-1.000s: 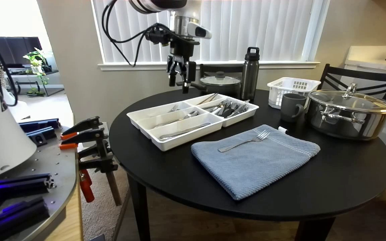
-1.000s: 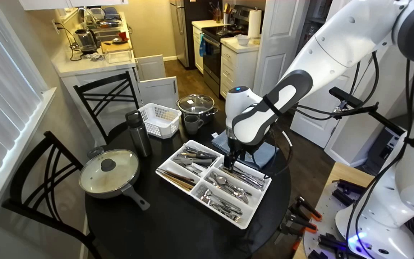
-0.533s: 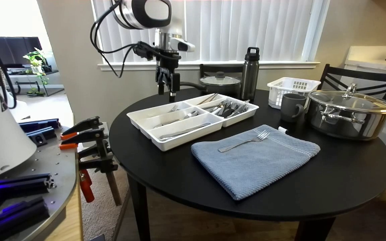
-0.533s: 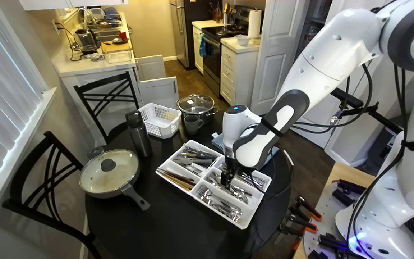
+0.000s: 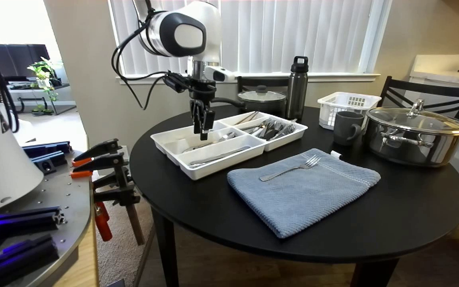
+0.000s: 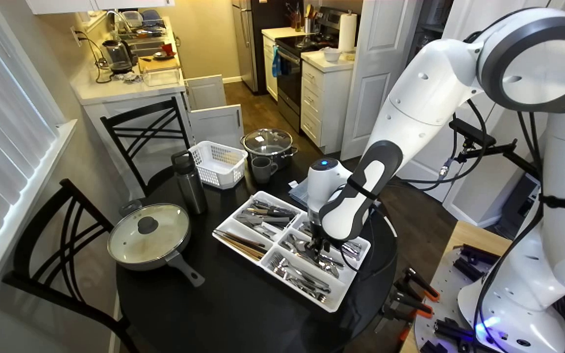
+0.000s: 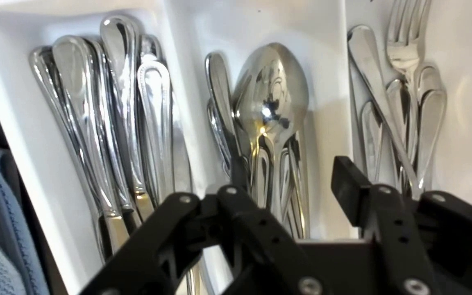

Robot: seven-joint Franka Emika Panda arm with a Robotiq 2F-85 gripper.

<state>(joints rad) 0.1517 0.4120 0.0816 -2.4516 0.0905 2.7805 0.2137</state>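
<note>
My gripper (image 7: 292, 178) is open and empty, pointing down over the middle long compartment of the white cutlery tray (image 5: 229, 160). It hangs low at the tray in both exterior views (image 5: 202, 133) (image 6: 318, 247). A spoon (image 7: 275, 82) lies on top of other cutlery between the spread fingers in the wrist view. I cannot tell whether the fingertips touch anything. Knife handles (image 7: 84, 86) fill the compartment on one side, forks (image 7: 406, 53) the other. A single fork (image 5: 305, 164) lies on a folded blue towel (image 5: 293, 203) beside the tray.
The round black table (image 5: 197, 211) also bears a grey mug (image 5: 347, 126), a lidded steel pot (image 5: 412, 145), a white basket (image 5: 333, 109), a bottle (image 5: 297, 93) and a lidded pan (image 6: 165, 235). Chopsticks (image 6: 241, 245) and more utensils (image 6: 268, 215) fill the tray's other compartments.
My gripper has come down close to the cutlery. The tray, towel and fork on it have not moved.
</note>
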